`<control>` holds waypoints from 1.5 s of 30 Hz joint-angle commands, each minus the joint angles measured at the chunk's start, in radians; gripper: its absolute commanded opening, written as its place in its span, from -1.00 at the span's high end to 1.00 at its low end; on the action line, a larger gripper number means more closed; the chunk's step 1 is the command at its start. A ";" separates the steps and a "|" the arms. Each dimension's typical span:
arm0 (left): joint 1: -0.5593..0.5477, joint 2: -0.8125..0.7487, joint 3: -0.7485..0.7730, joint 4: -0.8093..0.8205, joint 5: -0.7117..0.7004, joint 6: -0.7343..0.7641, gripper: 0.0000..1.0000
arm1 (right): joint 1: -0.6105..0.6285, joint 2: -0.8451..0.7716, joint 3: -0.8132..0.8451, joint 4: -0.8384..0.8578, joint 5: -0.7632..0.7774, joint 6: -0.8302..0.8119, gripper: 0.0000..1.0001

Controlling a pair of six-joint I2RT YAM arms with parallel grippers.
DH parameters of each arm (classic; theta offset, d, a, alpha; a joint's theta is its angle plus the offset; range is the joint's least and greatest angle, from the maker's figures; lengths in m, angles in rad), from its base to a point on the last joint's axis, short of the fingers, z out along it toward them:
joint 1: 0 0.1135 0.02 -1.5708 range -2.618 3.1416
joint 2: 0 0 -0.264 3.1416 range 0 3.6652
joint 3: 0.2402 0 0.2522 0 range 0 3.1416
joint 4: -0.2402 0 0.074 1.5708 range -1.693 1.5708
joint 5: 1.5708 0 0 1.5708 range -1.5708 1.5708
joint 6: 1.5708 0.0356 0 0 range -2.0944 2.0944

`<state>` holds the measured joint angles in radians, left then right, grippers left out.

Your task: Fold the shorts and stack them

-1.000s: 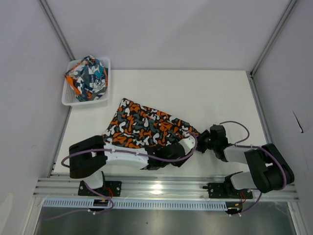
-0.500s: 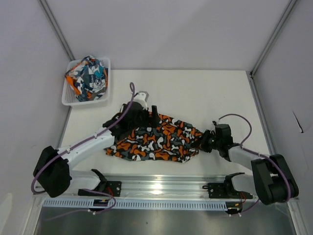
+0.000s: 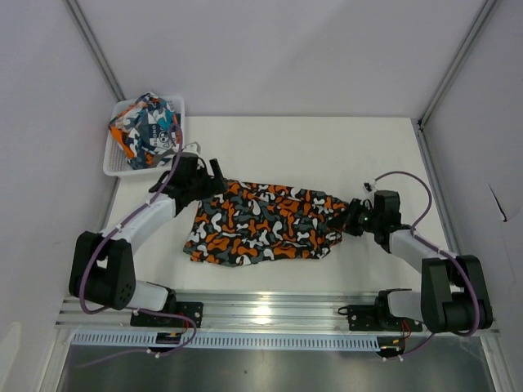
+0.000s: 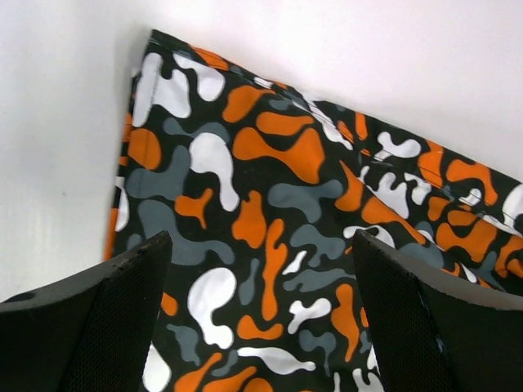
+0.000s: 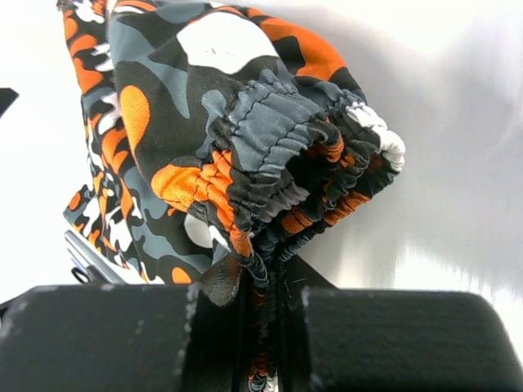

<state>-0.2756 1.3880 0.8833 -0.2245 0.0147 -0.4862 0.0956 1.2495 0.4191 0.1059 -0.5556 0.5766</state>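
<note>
The camouflage shorts (image 3: 265,222) lie folded on the white table (image 3: 327,151), orange, black, grey and white. At their upper left corner my left gripper (image 3: 214,175) hovers open; the fabric (image 4: 253,212) shows between its two black fingers (image 4: 98,327) with nothing pinched. My right gripper (image 3: 357,219) is shut on the bunched elastic waistband (image 5: 270,245) at the shorts' right end. The other shorts (image 3: 147,129), teal-blue, orange and white, sit crumpled in the basket.
A white mesh basket (image 3: 122,166) stands at the table's far left corner, close to my left gripper. Grey walls and metal frame posts enclose the table on three sides. A metal rail (image 3: 270,314) with both arm bases runs along the near edge.
My left arm swung from the near edge to the far left, empty and opening wider. The right gripper kept its hold and shifted slightly back.
</note>
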 commanded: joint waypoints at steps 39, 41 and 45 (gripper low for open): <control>0.099 0.565 0.430 -0.150 -0.059 -0.035 1.00 | 0.049 0.062 0.076 0.064 0.008 -0.146 1.00; 0.098 0.562 0.442 -0.151 -0.074 -0.035 1.00 | 0.039 0.050 0.070 0.057 0.022 -0.139 1.00; 0.102 0.562 0.441 -0.167 -0.120 -0.034 1.00 | -0.003 0.012 0.052 0.043 0.060 -0.124 1.00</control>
<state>-0.1772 1.9678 1.2999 -0.3683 -0.0414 -0.5312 0.1291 1.3067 0.4843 0.1314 -0.5358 0.4507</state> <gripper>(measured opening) 0.002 0.099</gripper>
